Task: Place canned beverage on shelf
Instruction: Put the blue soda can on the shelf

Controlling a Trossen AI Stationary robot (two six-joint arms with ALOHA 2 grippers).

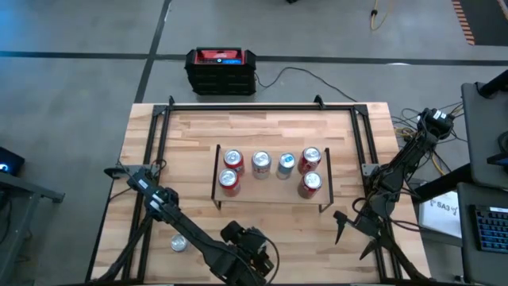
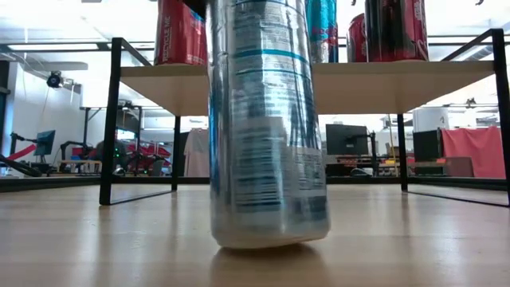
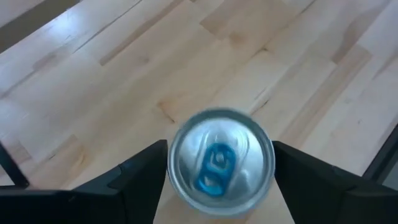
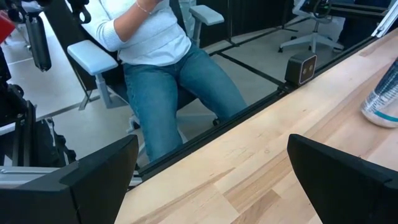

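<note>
On the table's near left, a silver can stands upright on the wood, apart from the shelf. The left gripper is to the right of this can; its fingers hold another can just off the table. On the shelf in the middle stand six cans. At right, the right gripper hangs wide open and holds nothing.
</note>
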